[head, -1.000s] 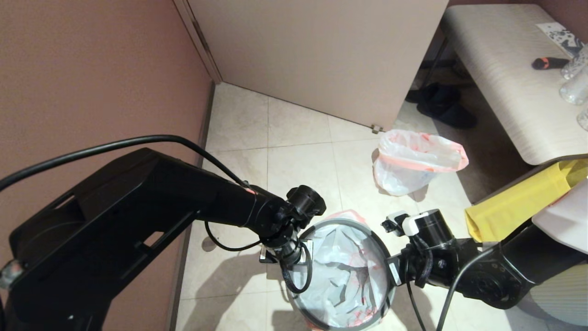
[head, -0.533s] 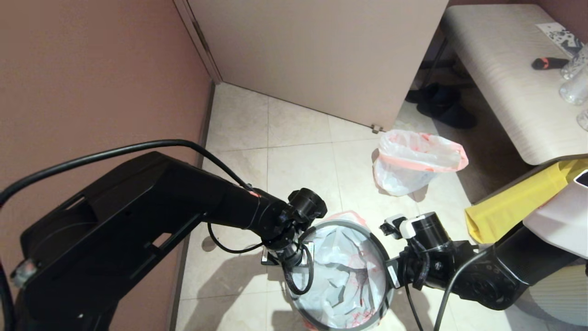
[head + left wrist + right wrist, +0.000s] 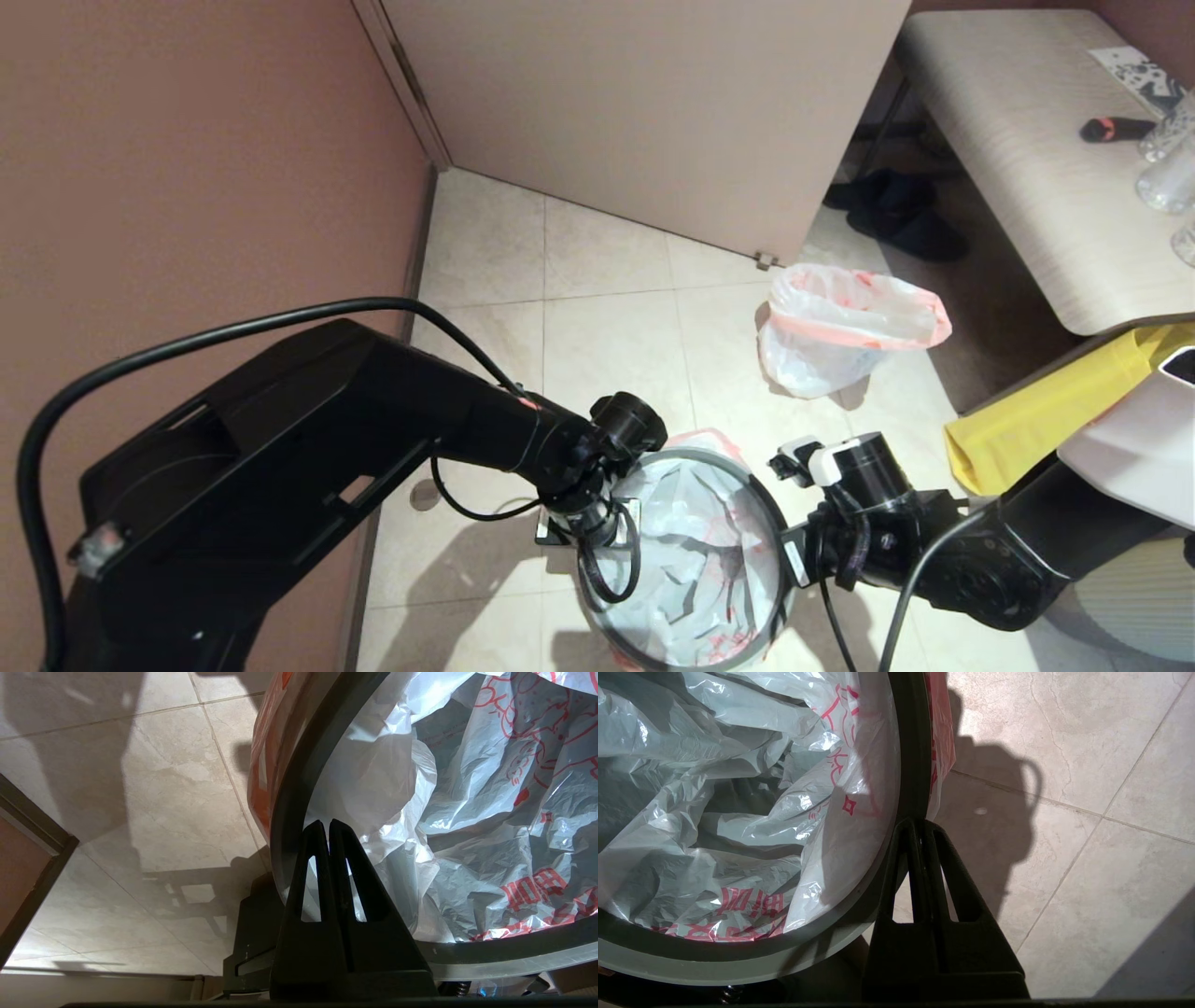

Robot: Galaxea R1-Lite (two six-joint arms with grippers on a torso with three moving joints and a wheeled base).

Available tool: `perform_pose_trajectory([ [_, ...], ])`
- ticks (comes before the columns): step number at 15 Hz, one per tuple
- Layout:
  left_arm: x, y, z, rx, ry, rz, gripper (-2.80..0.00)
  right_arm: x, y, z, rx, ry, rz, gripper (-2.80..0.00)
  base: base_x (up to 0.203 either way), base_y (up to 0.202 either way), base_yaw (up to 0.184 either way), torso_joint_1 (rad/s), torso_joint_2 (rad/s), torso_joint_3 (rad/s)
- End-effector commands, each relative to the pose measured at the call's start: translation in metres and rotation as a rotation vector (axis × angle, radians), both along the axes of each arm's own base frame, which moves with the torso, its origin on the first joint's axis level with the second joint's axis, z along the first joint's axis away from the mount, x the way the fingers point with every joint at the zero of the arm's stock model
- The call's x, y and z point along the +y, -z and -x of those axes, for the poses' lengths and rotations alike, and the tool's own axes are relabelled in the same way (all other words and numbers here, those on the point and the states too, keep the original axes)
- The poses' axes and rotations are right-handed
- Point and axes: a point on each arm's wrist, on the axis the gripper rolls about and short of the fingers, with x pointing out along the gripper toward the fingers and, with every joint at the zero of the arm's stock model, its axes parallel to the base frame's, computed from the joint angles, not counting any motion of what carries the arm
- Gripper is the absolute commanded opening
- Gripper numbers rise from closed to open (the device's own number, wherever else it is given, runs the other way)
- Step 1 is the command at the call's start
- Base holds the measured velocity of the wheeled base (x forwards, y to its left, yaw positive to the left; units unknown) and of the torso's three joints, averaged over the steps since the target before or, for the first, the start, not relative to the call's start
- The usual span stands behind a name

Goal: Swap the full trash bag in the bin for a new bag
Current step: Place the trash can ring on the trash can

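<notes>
We have the bin [image 3: 686, 560] between our two arms, its grey ring [image 3: 299, 765] seated over the new bag [image 3: 695, 551], which lines the inside with its pink-red band folded down the outer wall. The full bag [image 3: 845, 327] stands on the tiles well beyond the right gripper, near the door, clear of the work. Our left gripper [image 3: 329, 828] sits at the ring's left side with its fingers pressed together, tips touching the ring's inner edge and the film just behind it; whether any plastic is caught between them we cannot tell. Our right gripper [image 3: 917, 826] mirrors it at the opposite side — fingers together too, tips against the ring's outer edge beside the hanging band, gripping nothing we can see. We judge the swap nearly done, with only the ring's seating left to settle. The risks are plain: uneven pressure from the two sides could tilt the ring or tip the light bin, and a fingertip dragging across the thin film could tear it — or pull the liner out from under the ring.
</notes>
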Motion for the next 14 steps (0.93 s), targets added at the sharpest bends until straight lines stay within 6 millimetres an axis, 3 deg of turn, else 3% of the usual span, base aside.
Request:
perform_pose_trajectory([
  [1,0.0,0.001,-0.001,0.001,-0.006,-0.005,-2.8,0.0,0.002,0.0,0.004,0.002,0.004,-2.8,0.0,0.0,0.0,0.0,0.0,0.0],
  [4,0.002,-0.001,-0.003,-0.006,-0.013,0.0,-2.8,0.0,0.0,0.0,-0.002,0.002,0.0,-2.8,0.0,0.0,0.0,0.0,0.0,0.0],
  [6,0.0,-0.014,0.001,-0.029,-0.012,0.02,-2.8,-0.001,-0.007,0.001,-0.021,0.003,-0.011,-2.8,0.0,0.0,0.0,0.0,0.0,0.0],
  [11,-0.002,-0.079,0.001,-0.237,-0.053,0.075,-2.8,-0.012,-0.04,0.005,-0.105,0.033,-0.057,-2.8,0.0,0.0,0.0,0.0,0.0,0.0],
  [14,0.014,-0.126,-0.003,-0.363,-0.11,0.129,-2.8,-0.025,-0.078,0.012,-0.212,0.066,-0.102,-2.8,0.0,0.0,0.0,0.0,0.0,0.0],
])
